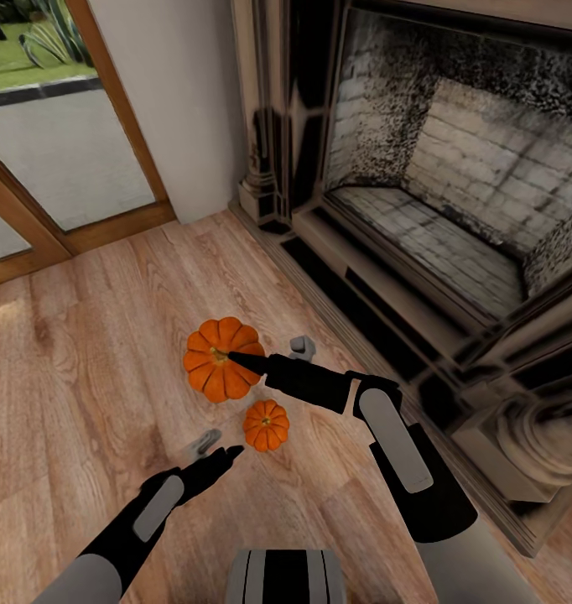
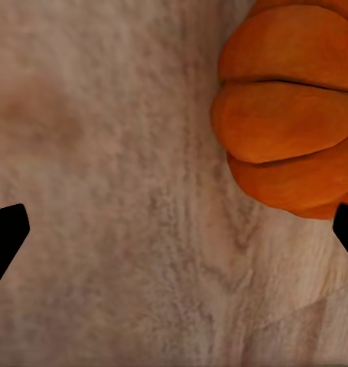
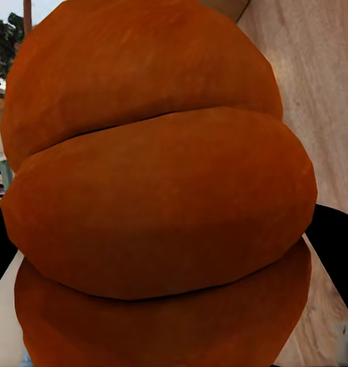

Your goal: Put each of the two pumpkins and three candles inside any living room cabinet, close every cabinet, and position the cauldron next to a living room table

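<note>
While the larger pumpkin (image 1: 222,359) is held up and the smaller pumpkin (image 1: 266,425) sits on open wood floor (image 1: 85,377), the fireplace hearth (image 1: 378,310) borders them on the right. Both are ribbed orange. The right gripper (image 1: 265,356) holds the larger one, jaws wide; the left gripper (image 1: 215,446) hovers spread beside the smaller.
</note>
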You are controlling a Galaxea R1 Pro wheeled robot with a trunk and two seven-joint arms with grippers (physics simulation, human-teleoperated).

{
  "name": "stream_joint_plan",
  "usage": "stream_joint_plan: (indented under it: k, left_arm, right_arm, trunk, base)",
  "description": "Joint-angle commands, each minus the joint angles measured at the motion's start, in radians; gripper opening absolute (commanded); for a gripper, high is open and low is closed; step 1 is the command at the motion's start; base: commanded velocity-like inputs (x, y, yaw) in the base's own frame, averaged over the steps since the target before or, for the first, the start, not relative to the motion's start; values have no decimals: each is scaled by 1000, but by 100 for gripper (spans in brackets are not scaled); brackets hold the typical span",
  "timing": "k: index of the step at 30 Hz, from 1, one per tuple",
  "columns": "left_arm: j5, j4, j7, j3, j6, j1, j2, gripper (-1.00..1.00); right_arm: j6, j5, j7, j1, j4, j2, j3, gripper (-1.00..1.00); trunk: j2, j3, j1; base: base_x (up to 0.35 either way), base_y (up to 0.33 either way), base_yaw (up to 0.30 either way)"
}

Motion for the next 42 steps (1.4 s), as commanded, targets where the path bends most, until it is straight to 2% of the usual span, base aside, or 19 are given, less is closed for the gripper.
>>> stream_joint_plan:
  k: [1, 19, 42]
  left_arm:
    - [1, -2, -1, -3, 2, 0, -1, 100]
    - [-7, -28, -17, -8, 5, 1, -1, 100]
    - [-7, -27, -17, -7, 13, 1, 5, 100]
  right_arm:
    - [4, 4, 4, 0, 0, 0, -1, -100]
    - [4, 4, 7, 0, 0, 0, -1, -100]
    - [4, 4, 10, 0, -8, 1, -1, -100]
  trunk:
    - [0, -1, 0]
    - [0, -1, 0]
    - [0, -1, 0]
  base:
    - [0, 0, 0]
    - [17, 0, 0]
    - [86, -7, 0]
